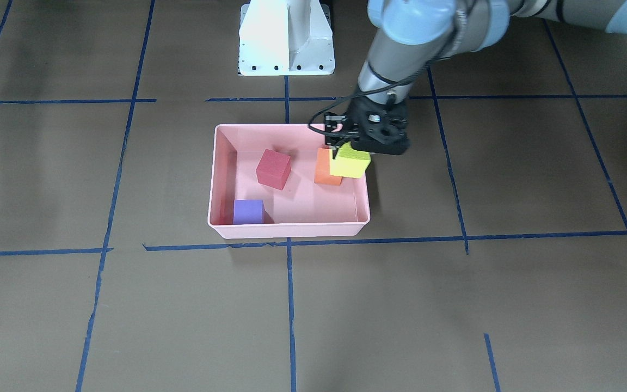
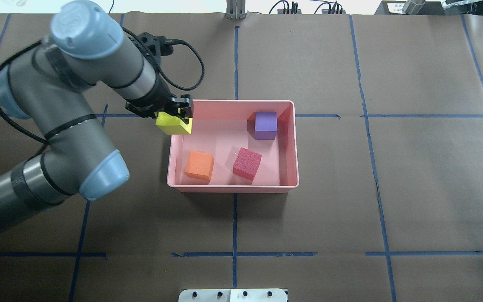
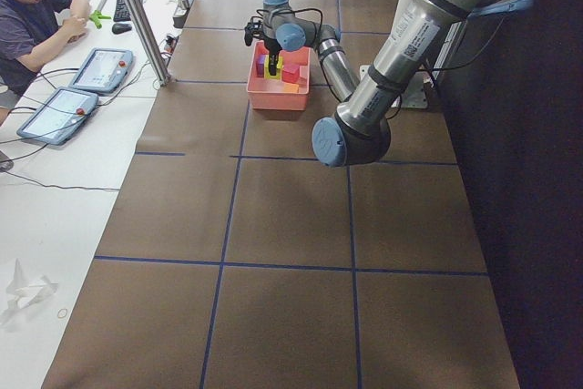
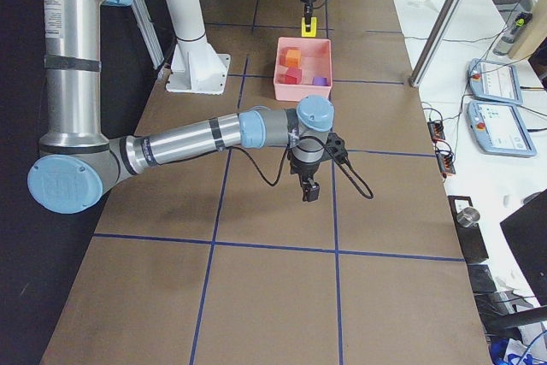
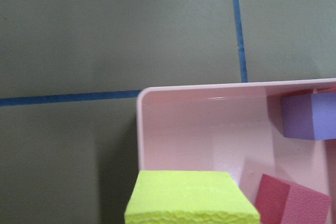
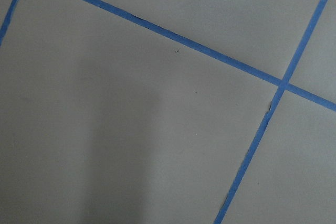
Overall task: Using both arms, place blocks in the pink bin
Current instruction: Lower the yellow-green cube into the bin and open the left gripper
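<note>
My left gripper (image 2: 175, 114) is opening to let go of the yellow-green block (image 2: 173, 124) above the left rim of the pink bin (image 2: 233, 188), near its far corner. The front view shows the same block (image 1: 349, 161) over the bin's edge (image 1: 292, 233). Inside the bin lie the orange block (image 2: 199, 165), the red block (image 2: 247, 163) and the purple block (image 2: 265, 125). The left wrist view shows the yellow-green block (image 5: 191, 198) over the bin's corner (image 5: 139, 129). My right gripper (image 4: 309, 192) hangs low over bare table far from the bin; I cannot tell whether it is open.
The white pedestal base (image 1: 286, 38) stands behind the bin. Blue tape lines (image 2: 235, 218) cross the brown table. An operator (image 3: 27, 15) sits at a side desk with tablets (image 3: 64, 111). A metal post (image 3: 137, 15) stands at the table's edge.
</note>
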Robot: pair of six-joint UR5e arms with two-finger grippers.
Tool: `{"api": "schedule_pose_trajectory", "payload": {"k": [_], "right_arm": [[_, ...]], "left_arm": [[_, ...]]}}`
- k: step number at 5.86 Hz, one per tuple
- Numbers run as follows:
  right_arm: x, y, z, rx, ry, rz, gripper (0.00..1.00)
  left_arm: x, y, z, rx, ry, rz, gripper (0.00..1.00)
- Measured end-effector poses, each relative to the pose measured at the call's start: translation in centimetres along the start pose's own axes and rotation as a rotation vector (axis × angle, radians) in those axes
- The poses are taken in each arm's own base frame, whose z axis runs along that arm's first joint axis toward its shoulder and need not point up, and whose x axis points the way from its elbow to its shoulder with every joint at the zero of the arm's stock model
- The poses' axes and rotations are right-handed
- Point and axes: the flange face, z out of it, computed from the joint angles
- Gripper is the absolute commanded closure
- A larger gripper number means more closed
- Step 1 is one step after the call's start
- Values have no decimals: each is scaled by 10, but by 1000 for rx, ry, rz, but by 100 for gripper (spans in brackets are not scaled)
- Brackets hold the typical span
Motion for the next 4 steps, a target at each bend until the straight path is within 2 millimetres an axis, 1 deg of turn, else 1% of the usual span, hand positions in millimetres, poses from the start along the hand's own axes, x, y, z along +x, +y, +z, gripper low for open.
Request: {"api": "schedule_pose_trajectory", "payload": {"k": [1, 2, 3, 4], "right_arm": [[4, 8, 3, -8, -1, 6, 0], [7, 17, 6, -17, -2, 14, 0], [10, 24, 9, -23, -3, 21, 0], [16, 34, 10, -25, -2, 28, 0]], "left_arm": [[6, 4, 3, 4, -19, -3, 0], [-9, 1, -5, -8, -59, 61, 0], [-54, -12, -25, -27, -101, 164, 0], [-117, -34, -47, -44, -126, 246, 0]]}}
